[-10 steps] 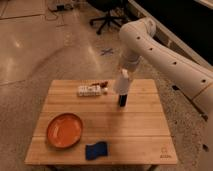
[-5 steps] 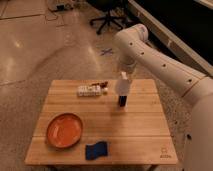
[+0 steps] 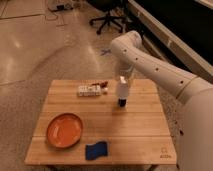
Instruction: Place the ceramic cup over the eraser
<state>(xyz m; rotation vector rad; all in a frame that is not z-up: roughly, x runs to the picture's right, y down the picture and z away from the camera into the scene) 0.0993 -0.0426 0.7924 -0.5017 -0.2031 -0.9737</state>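
We see the gripper (image 3: 123, 80) opening at the cup (image 3: 122, 89), now lower than 0.5 s ago; cup sits over the eraser (image 3: 121, 103) directly beneath, only its base showing on the table (image 3: 135, 127).

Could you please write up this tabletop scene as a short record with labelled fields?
surface: wooden table
tool: above the table's back middle, at the ceramic cup's top
ceramic cup: white, raised over the eraser
eraser: dark block, its lower part showing beneath the cup
orange plate: front left
blue sponge: front edge
white box: back of table, left of the cup
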